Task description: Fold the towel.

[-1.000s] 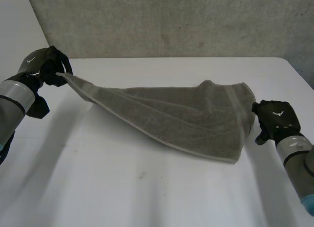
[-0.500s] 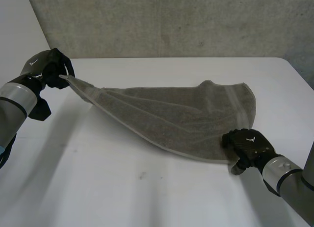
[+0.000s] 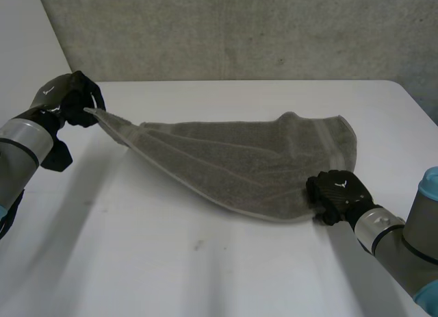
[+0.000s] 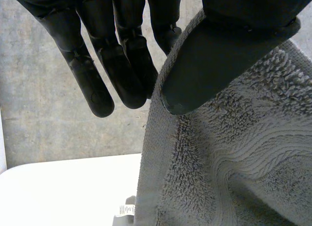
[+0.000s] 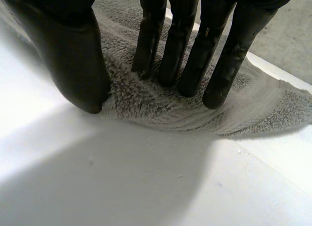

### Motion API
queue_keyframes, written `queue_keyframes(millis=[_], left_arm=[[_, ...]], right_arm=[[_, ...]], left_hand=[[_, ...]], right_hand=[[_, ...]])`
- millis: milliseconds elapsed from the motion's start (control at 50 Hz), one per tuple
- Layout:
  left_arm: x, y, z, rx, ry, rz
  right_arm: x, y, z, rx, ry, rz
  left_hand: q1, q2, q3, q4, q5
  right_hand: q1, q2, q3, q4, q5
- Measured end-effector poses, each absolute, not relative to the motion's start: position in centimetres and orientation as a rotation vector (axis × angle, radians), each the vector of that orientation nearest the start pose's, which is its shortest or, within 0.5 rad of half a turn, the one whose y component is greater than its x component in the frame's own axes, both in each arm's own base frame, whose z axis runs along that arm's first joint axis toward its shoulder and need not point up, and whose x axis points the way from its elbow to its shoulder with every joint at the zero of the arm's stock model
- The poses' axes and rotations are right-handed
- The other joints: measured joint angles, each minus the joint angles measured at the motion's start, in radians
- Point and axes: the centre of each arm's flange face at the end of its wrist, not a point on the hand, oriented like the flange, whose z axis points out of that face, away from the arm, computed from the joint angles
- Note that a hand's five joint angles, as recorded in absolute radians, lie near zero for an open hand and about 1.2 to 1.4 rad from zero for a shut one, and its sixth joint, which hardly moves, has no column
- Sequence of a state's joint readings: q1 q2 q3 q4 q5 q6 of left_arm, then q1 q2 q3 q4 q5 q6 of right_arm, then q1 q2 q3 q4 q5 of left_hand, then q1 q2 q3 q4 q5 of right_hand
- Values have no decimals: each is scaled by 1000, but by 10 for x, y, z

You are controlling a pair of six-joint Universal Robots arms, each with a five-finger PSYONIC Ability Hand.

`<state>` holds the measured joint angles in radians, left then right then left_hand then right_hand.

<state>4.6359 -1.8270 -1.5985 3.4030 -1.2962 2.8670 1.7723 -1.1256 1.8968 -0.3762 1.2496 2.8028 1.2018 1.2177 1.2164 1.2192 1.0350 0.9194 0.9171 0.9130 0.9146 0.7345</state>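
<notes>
Gripping: left hand [image 3: 74, 98] pinches a raised towel [image 3: 239, 156] corner.
Closing: right hand [image 3: 339, 194] bends fingers [image 5: 187, 55] and thumb around the near corner.
Next: likely pinch it there.

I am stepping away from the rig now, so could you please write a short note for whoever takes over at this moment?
Left hand: shut on the towel, pinching one corner between thumb and fingers and holding it raised off the table.
Right hand: partly closed, bent fingers closing on the towel's near right corner, thumb at its edge; no grasp.
Towel: runs from the raised corner down to the table, where the rest lies.
Done: one corner picked up.
Left: get a grip on the right corner, then make the fold; no finished fold can be seen.
</notes>
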Motion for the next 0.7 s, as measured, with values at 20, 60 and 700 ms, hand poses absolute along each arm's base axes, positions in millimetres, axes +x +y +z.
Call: queue_keyframes(millis=[20,60,700], left_arm=[[-183,-340,240,92,2620,-2437],[-182,-340,240,92,2623,-2435],[-183,-262,347,288,2410,-2693]], right_arm=[[218,-268,111,-903,2276,-1648],[218,-271,111,-902,2273,-1657],[176,-278,386,-1078,2055,-2037]], left_hand=[[0,0,0,0,0],[0,0,0,0,0],[0,0,0,0,0]], right_hand=[[9,9,12,12,9],[147,144,145,138,139],[411,393,413,424,419]])
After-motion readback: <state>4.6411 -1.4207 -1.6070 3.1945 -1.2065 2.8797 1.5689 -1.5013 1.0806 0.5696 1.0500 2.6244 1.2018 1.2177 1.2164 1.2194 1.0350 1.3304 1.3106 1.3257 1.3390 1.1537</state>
